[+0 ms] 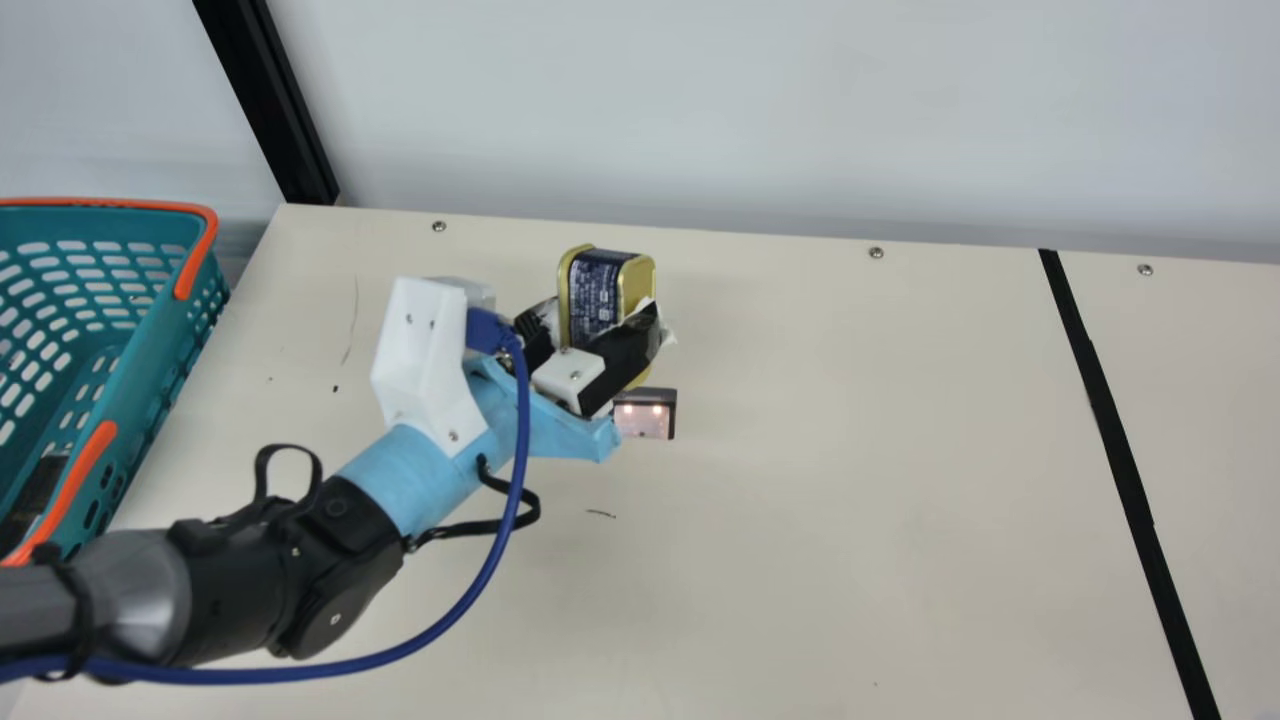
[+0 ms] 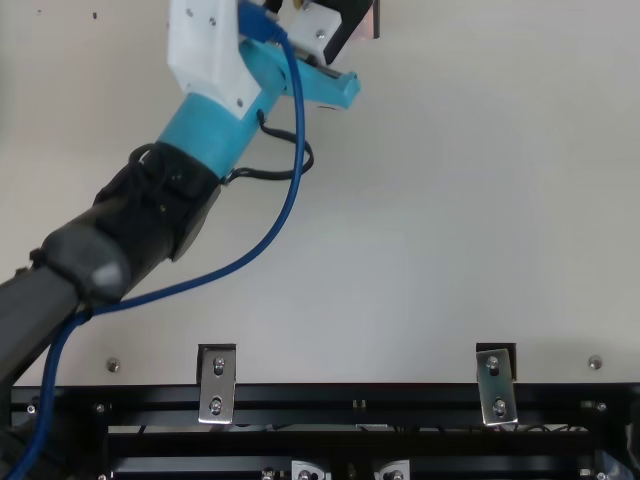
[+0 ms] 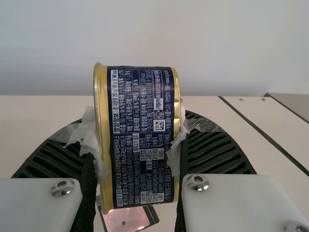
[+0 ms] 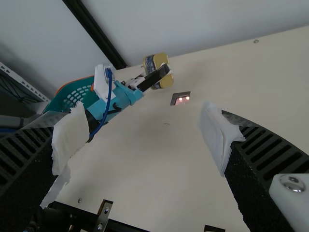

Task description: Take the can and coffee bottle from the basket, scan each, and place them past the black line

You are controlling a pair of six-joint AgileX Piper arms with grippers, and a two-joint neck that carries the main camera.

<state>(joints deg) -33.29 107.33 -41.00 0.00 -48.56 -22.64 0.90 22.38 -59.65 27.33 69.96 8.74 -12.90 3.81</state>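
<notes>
The can [image 1: 594, 290] is hanging over the worktop [image 1: 800, 500] near the lit scanner [image 1: 645, 414], w/ the L tool [image 1: 600, 318] clamping it btwn ribbed fingers. Basket [image 1: 110, 204] is sitting to L, black line [image 1: 1121, 455] is running to R; R tool [image 4: 140, 135] is holding its fingers apart.

The cream worktop [image 1: 850, 500] bore a black line [image 1: 1130, 470], small dark marks [image 1: 600, 513], screws [image 1: 876, 253] and a lit scanner [image 1: 645, 418].

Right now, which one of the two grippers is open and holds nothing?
The right gripper: its fingers stand wide apart with nothing between them, while the left gripper is shut on the gold-rimmed can.
</notes>
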